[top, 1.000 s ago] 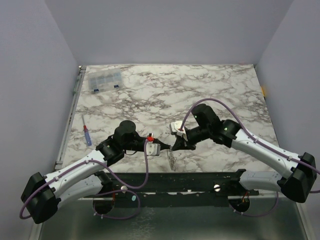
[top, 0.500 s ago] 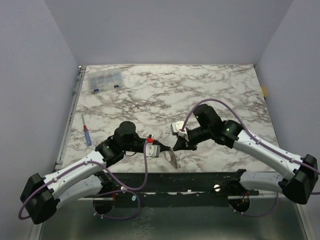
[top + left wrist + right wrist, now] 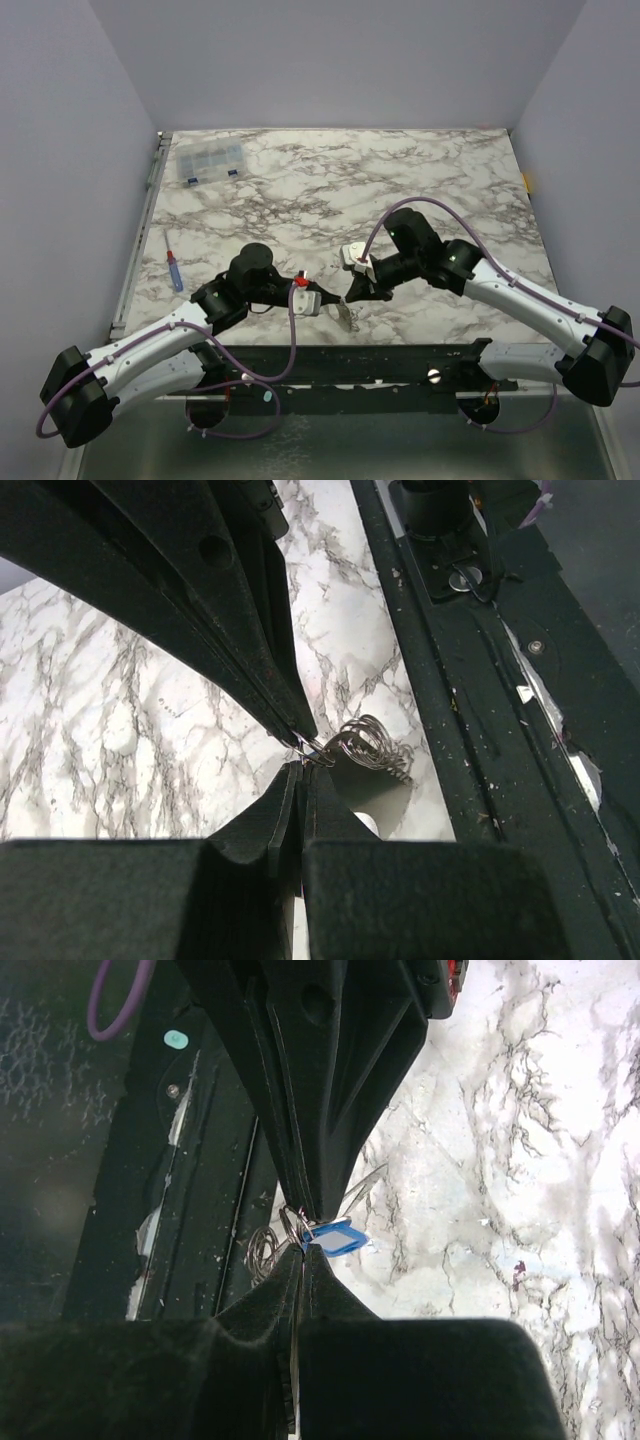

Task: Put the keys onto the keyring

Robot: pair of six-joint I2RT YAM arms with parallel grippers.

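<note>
My two grippers meet tip to tip above the table's front edge. The left gripper (image 3: 328,299) is shut, and its tips (image 3: 300,767) pinch the thin wire keyring (image 3: 322,751). The right gripper (image 3: 351,294) is also shut, and its tips (image 3: 306,1250) pinch the same keyring (image 3: 291,1224) from the other side. A small blue tag with a white label (image 3: 335,1238) hangs at the pinch point. A bunch of metal keys (image 3: 346,314) dangles below the grippers. The bunch also shows in the left wrist view (image 3: 376,750) and in the right wrist view (image 3: 262,1250).
A clear compartment box (image 3: 208,160) sits at the back left. A screwdriver with a blue and red handle (image 3: 174,270) lies near the left edge. The black mounting rail (image 3: 400,360) runs along the front, right under the hanging keys.
The hanging keys swung and tilted slightly, then settled. Both grippers stayed shut and together, shifting only a little.
</note>
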